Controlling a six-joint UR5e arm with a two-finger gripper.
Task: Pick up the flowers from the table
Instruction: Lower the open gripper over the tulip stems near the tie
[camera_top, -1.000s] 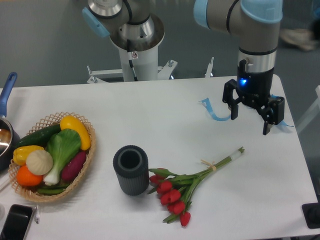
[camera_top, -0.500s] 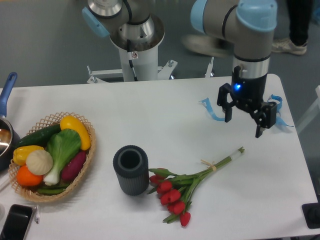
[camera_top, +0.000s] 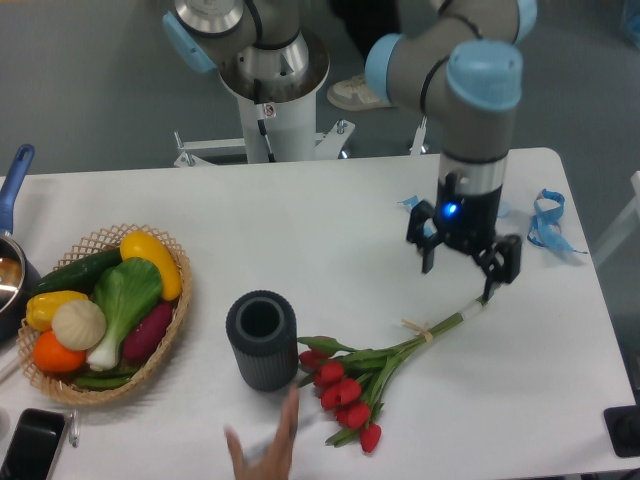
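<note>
Gripper (camera_top: 459, 272), fingers apart, hangs right of centre; it should probably straddle the flowers (camera_top: 372, 372) at their stems.

Red tulip bunch (camera_top: 372, 372) flat on white table (camera_top: 300, 230), string-tied stems toward upper right.

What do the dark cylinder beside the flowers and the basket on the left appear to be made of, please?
The dark cylinder looks like matte grey rubber or plastic: its wall shows fine ribbing and no shine. The basket appears to be woven wicker, tan with an open scalloped rim. The flowers beside the cylinder could be real or artificial; that cannot be told.
</note>
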